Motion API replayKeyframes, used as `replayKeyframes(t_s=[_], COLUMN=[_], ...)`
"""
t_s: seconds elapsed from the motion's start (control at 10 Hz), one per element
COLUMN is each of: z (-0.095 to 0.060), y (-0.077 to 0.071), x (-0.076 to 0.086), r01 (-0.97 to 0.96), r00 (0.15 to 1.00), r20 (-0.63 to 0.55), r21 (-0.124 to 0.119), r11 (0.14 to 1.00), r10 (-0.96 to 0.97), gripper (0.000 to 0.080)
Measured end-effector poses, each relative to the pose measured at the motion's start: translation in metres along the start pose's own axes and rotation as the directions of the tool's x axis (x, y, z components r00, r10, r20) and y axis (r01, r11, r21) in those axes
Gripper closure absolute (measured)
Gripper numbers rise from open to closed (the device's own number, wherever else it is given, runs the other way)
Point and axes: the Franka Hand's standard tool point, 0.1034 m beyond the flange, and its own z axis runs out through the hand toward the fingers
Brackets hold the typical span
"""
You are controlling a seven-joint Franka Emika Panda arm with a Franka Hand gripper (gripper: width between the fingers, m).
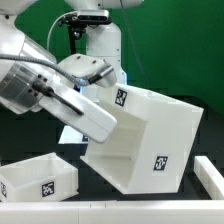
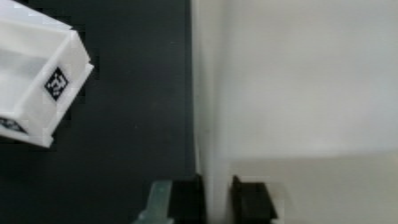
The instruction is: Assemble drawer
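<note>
The large white cube-shaped casing [image 1: 150, 135] is tilted on one edge on the dark table, with square tags on two faces. My gripper [image 1: 103, 124] reaches it from the exterior view's left and is shut on the casing's wall. In the wrist view the two black fingers [image 2: 254, 200] stand on either side of the thin white wall, with the gripper [image 2: 215, 200] pinching it, and the casing's face [image 2: 302, 90] fills that side. A smaller open-top tray [image 1: 40, 180] with a tag lies in front at the exterior view's left. It also shows in the wrist view [image 2: 36, 75].
A white piece [image 1: 212, 178] shows partly at the exterior view's right edge. A white bar [image 1: 110, 214] runs along the front. The robot's base [image 1: 100, 45] stands behind the casing, before a green backdrop.
</note>
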Motion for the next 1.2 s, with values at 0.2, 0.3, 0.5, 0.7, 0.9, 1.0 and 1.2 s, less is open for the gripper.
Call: replayKeyframes(t_s=[0.2, 0.3, 0.5, 0.7, 0.9, 1.0, 1.2], z=[0.0, 0.001, 0.018, 0.034, 0.039, 0.043, 0.046], y=[0.001, 0.002, 0.009, 0.006, 0.003, 0.003, 0.004], x=[0.002, 0.002, -0.001, -0.008, -0.013, -0.015, -0.016], r01=[0.002, 0.0, -0.108, -0.175, -0.207, -0.204, -0.199], r00=[1.0, 1.0, 0.994, 0.985, 0.978, 0.979, 0.98], r20=[-0.002, -0.001, -0.015, -0.003, 0.006, 0.007, 0.009], r21=[-0.002, -0.003, -0.001, -0.021, -0.019, -0.028, -0.041], r11=[1.0, 1.0, 0.994, 0.984, 0.978, 0.979, 0.979], r10=[-0.002, 0.0, 0.108, 0.175, 0.207, 0.204, 0.2], gripper=[0.0734, 0.0734, 0.0735, 0.0734, 0.0734, 0.0734, 0.0734])
